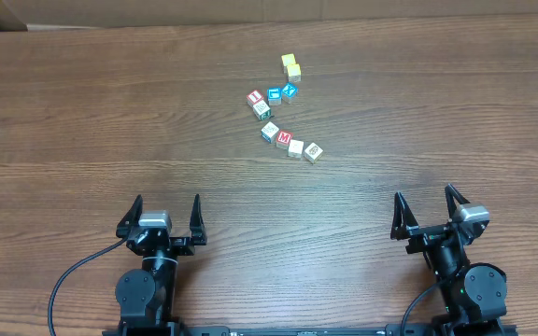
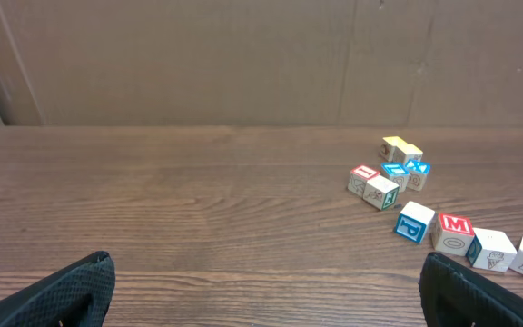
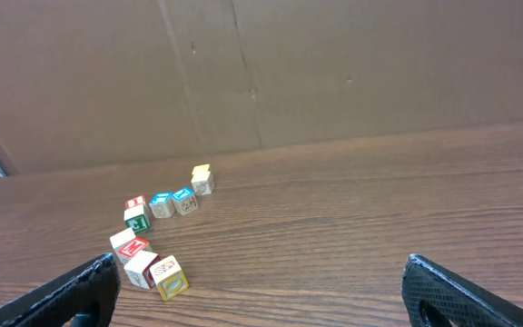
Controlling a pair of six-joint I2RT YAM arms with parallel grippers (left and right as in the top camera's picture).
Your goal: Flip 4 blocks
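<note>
Left gripper (image 1: 167, 213) and right gripper (image 1: 425, 201) stand with jaws spread wide and empty in the overhead view. Both are well apart from the yellow cubes (image 1: 290, 65), on the robot's side of them, probably parked so nothing gets knocked before a reach. The blocks (image 1: 284, 139) lie in a short slanted row near the yellow cubes, robot-side of them and of the blue-faced cubes (image 1: 282, 92); loose on the bare table (image 1: 82, 112), each should tip over with a light pinch or nudge. In the left wrist view, the fingers (image 2: 62, 295) frame only wood, and the row (image 2: 457, 227) sits below and right of the yellow cubes (image 2: 398, 148). In the right wrist view, the row (image 3: 139, 250) sits below and left of the yellow cubes (image 3: 202, 174), again outside the open jaws. No block looks flipped yet; the task seems at its start.
</note>
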